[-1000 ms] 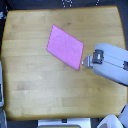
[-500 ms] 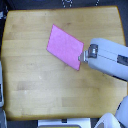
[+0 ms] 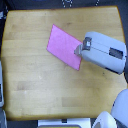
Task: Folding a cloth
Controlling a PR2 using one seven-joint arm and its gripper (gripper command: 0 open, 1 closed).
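Observation:
The bright pink cloth [image 3: 64, 45] lies flat and tilted on the wooden table [image 3: 35, 85], a little above its middle. My gripper [image 3: 78, 50] sits at the end of the grey-white arm [image 3: 104, 51], which reaches in from the exterior view's right. The gripper tip is over the cloth's right edge, near its upper right corner. The frame is too blurred to show whether the jaws are open or shut, or whether they touch the cloth.
White robot body parts [image 3: 119, 110] fill the lower right corner in front of the table. A pale object [image 3: 2, 92] stands at the left edge. Dark floor surrounds the table at the top.
The arm has moved toward the exterior view's left, from beside the cloth to over its right edge. The cloth has not visibly moved.

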